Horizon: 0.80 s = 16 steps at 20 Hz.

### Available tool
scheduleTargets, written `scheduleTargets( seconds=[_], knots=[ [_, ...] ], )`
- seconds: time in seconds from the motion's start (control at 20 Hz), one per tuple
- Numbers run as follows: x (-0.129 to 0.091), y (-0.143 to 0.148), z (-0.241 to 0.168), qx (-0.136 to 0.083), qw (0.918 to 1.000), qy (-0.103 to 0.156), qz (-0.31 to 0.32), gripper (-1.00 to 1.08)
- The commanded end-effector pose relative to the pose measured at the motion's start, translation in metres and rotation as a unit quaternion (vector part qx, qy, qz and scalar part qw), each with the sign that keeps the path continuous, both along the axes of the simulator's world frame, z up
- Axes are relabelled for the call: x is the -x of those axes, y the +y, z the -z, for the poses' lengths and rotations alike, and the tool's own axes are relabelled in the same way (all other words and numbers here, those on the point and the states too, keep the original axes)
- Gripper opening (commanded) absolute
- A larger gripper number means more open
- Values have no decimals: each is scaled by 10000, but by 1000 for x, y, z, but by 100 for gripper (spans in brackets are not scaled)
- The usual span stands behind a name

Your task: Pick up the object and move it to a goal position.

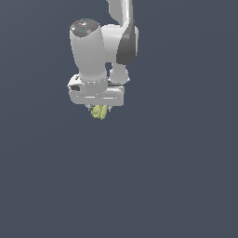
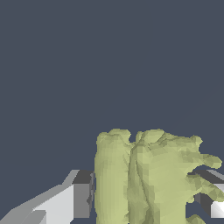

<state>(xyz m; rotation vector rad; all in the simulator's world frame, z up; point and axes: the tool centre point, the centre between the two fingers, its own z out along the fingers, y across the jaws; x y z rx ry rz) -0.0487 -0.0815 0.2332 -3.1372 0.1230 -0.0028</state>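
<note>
Holding the object (image 1: 99, 112): my pincer (image 1: 99, 109) is clamped on it, the pale yellow-green lump poking out below the white hand in the exterior view. I judge the pickup done; the carry to the goal remains, and I see no goal marker in either picture. Exterior view gives arm posture over plain dark ground, but hides the fingers. Wrist view shows the object (image 2: 146, 177) sitting between both fingers (image 2: 72, 199), lumpy surface close up.
</note>
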Motion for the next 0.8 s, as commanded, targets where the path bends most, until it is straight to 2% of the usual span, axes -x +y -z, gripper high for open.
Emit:
scheduleTargets(
  seconds=[0.0, 0.35, 0.75],
  knots=[
    [3, -17, -19, -2, 10000, 8, -2, -100],
    [5, -48, -54, 4, 10000, 9, -1, -100],
    [3, -55, -62, 8, 10000, 9, -1, -100]
  ],
)
